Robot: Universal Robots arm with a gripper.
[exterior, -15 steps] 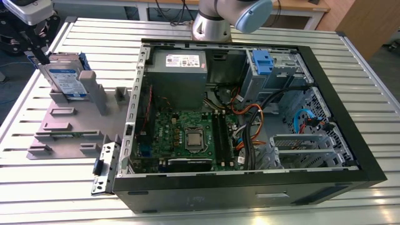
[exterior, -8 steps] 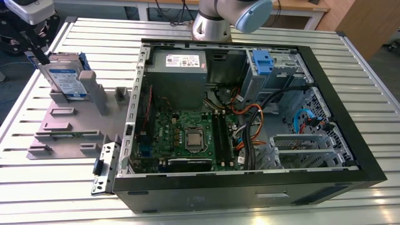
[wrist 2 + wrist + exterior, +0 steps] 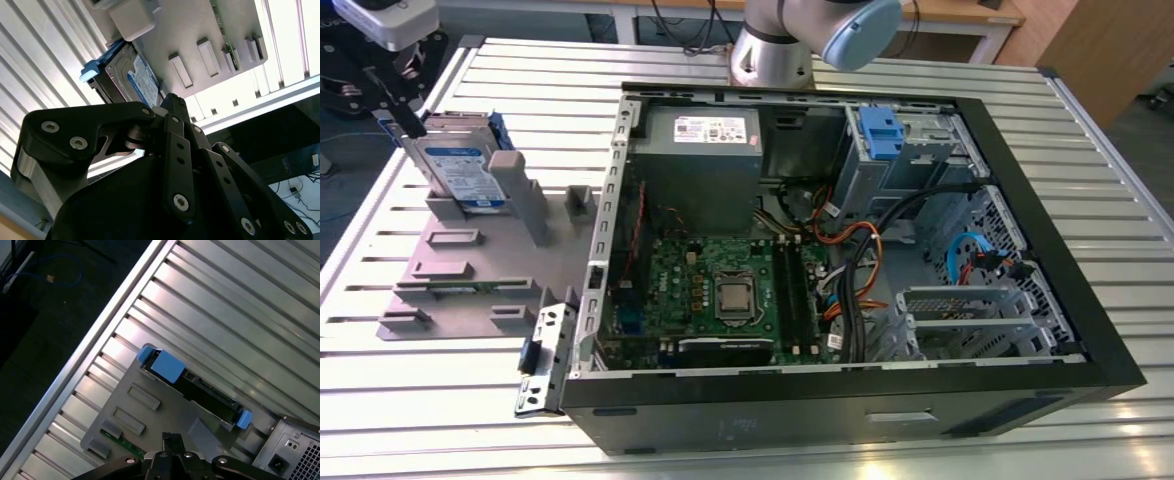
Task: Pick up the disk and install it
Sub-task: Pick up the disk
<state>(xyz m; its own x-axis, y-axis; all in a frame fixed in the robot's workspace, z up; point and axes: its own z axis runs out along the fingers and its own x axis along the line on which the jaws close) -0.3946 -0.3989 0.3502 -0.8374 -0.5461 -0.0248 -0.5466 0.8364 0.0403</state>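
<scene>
Gripper hangs just above and beside the disk, its black jaws drawn together on nothing, as both wrist views also suggest. That disk stands on 1 edge in a slot of the grey holder on the slatted table, near the open computer case on the exterior view's left. I judge it stiff and dense for its bulk, with smooth metal that could slip, and easily hurt by a knock or drop. The blue plastic rails at its ends look springy, so a firm hold is better taken across the 2 flat faces near the top edge, between those rails. Its labelled face turns toward the exterior camera, and the long axis seems to run upright with a slight lean, the short top edge lying along the slot.
</scene>
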